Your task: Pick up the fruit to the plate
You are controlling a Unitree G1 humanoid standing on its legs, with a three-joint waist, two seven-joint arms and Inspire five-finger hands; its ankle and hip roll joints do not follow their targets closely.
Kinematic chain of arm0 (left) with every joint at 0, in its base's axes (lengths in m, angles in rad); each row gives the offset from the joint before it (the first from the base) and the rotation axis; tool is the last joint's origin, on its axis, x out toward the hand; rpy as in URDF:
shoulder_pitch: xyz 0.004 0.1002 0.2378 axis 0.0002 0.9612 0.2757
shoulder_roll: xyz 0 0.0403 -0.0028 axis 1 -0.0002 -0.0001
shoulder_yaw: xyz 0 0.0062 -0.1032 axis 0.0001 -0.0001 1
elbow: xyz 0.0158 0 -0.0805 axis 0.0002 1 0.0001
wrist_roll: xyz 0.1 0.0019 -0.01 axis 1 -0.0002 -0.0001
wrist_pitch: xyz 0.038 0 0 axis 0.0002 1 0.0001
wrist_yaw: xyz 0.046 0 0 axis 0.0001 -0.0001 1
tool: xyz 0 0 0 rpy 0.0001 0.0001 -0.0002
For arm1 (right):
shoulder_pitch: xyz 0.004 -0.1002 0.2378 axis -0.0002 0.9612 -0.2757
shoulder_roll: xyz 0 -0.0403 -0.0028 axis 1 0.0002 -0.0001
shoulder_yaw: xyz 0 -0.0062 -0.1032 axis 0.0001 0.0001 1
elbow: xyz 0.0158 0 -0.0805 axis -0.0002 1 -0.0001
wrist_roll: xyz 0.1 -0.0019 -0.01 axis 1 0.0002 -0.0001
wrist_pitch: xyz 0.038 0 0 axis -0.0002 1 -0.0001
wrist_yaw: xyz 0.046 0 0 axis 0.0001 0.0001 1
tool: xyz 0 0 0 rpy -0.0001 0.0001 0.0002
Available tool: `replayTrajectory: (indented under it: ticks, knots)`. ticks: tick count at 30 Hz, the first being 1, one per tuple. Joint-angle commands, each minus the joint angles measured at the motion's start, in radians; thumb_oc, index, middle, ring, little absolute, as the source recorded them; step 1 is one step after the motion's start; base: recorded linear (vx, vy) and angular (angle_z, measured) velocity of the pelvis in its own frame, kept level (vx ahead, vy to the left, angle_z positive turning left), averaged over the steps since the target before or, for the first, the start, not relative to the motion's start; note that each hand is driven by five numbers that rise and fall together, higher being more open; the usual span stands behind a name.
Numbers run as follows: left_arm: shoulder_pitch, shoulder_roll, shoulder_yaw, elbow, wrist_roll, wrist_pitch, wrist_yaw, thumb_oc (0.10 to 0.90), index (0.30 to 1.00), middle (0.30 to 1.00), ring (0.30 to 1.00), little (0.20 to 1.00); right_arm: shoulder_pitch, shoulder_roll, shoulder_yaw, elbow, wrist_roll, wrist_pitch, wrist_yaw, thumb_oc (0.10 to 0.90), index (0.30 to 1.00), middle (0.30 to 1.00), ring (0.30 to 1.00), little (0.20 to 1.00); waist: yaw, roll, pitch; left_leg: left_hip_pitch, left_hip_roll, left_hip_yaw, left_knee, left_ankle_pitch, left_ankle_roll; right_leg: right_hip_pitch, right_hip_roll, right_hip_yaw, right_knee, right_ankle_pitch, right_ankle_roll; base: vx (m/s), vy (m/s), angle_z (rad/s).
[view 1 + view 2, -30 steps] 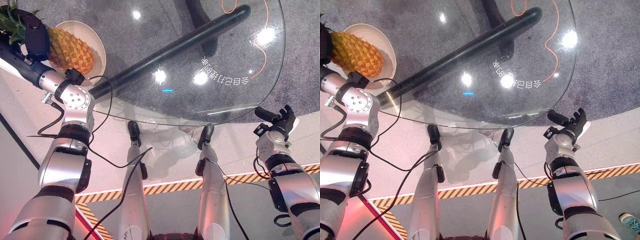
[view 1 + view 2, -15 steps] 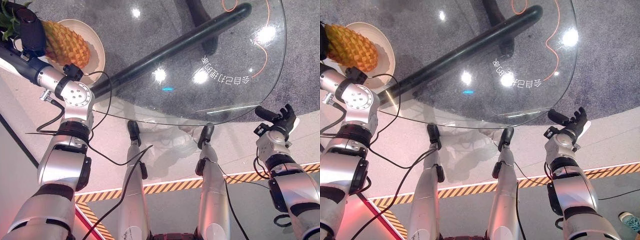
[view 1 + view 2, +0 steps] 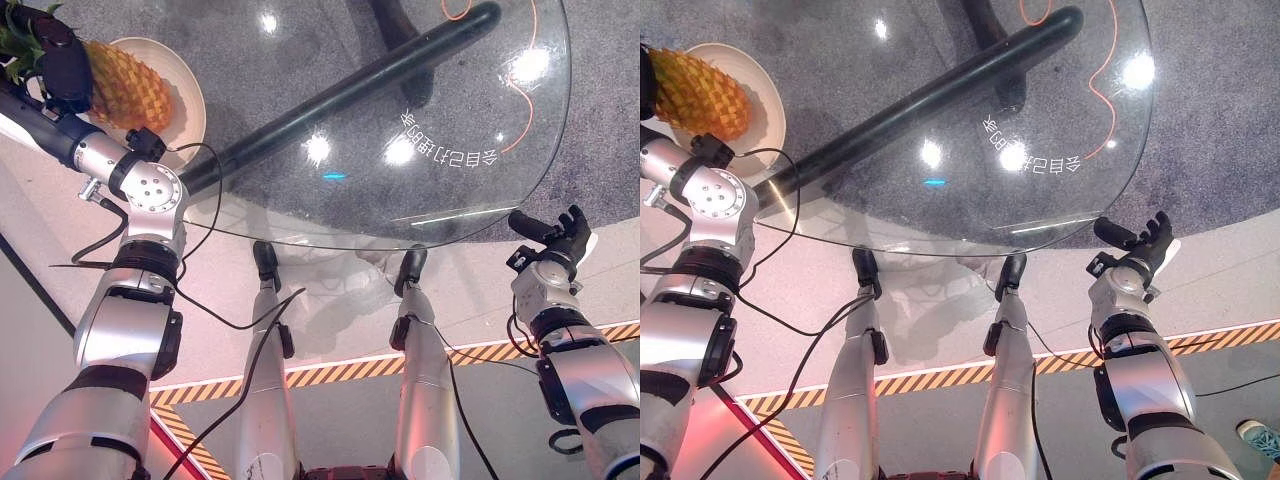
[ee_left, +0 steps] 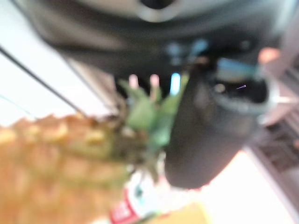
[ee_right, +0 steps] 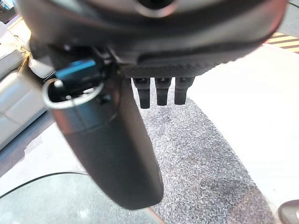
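Glass table [image 3: 470, 120] carries a line of white mirrored characters, not legible. Left hand [image 3: 62, 60] is clamped round the pineapple [image 3: 128, 88], which sits over the cream plate [image 3: 185, 95] at the table's far left. Versus a second ago the fruit has barely moved over the plate. Right hand [image 3: 556, 236] idle off the near right edge, fingers relaxed, empty

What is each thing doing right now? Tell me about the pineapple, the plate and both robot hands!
Yellow-orange pineapple with green leafy crown: lying tilted over the plate, held at its crown end.
Round cream plate: on the glass table, under the pineapple.
Left hand: shut on the pineapple.
Right hand: open, holding nothing, beside the table edge.
Round glass table: bare apart from the plate.
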Motion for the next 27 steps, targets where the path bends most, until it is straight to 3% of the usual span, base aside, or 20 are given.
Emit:
replayTrajectory:
  ticks: [1,20,24,25,26,27]
  knots:
    - [-0.139,0.138,0.005,0.021,0.023,-0.123,0.020,0.429,0.582,0.582,0.582,0.529,0.007,-0.040,0.009,0.017,0.001,-0.070,-0.013,0.800,0.900,0.900,0.900,0.900,0.031,-0.059,-0.026,-0.030,0.022,-0.007,0.138,-0.111,-0.025,0.003,0.046,-0.008,0.010,-0.037,-0.008,0.00,0.000,0.00]
    - [-0.113,0.121,0.008,0.010,0.002,-0.138,-0.011,0.388,0.547,0.547,0.547,0.488,0.009,-0.037,0.011,0.015,0.006,-0.072,-0.016,0.800,0.900,0.900,0.900,0.900,0.036,-0.059,-0.026,-0.036,0.020,-0.011,0.143,-0.112,-0.024,0.000,0.046,-0.012,0.014,-0.038,-0.007,0.00,0.000,0.00]
    - [-0.103,0.117,0.012,0.008,-0.006,-0.140,-0.021,0.413,0.568,0.568,0.568,0.513,0.010,-0.036,0.008,0.017,0.002,-0.071,-0.015,0.800,0.900,0.900,0.900,0.900,0.038,-0.058,-0.026,-0.027,0.020,-0.012,0.144,-0.120,-0.026,0.008,0.046,-0.012,0.018,-0.046,-0.005,0.00,0.000,0.00]
    - [-0.099,0.116,0.013,0.007,-0.008,-0.144,-0.026,0.440,0.592,0.592,0.592,0.540,0.011,-0.035,0.008,0.017,0.003,-0.073,-0.015,0.800,0.900,0.900,0.900,0.900,0.038,-0.057,-0.026,-0.027,0.020,-0.013,0.145,-0.121,-0.025,0.007,0.046,-0.012,0.019,-0.046,-0.005,0.00,0.000,0.00]
    - [-0.096,0.115,0.013,0.006,-0.009,-0.146,-0.030,0.594,0.724,0.724,0.724,0.694,0.012,-0.035,0.009,0.016,0.002,-0.073,-0.016,0.800,0.900,0.900,0.900,0.900,0.039,-0.057,-0.026,-0.028,0.020,-0.013,0.146,-0.121,-0.025,0.007,0.046,-0.011,0.019,-0.047,-0.006,0.00,0.000,0.00]
    - [-0.094,0.115,0.014,0.005,-0.011,-0.146,-0.033,0.800,0.900,0.900,0.900,0.900,0.012,-0.035,0.010,0.015,0.002,-0.073,-0.016,0.800,0.900,0.900,0.900,0.900,0.039,-0.057,-0.026,-0.028,0.020,-0.013,0.147,-0.121,-0.025,0.006,0.046,-0.011,0.020,-0.046,-0.006,0.00,0.000,0.00]
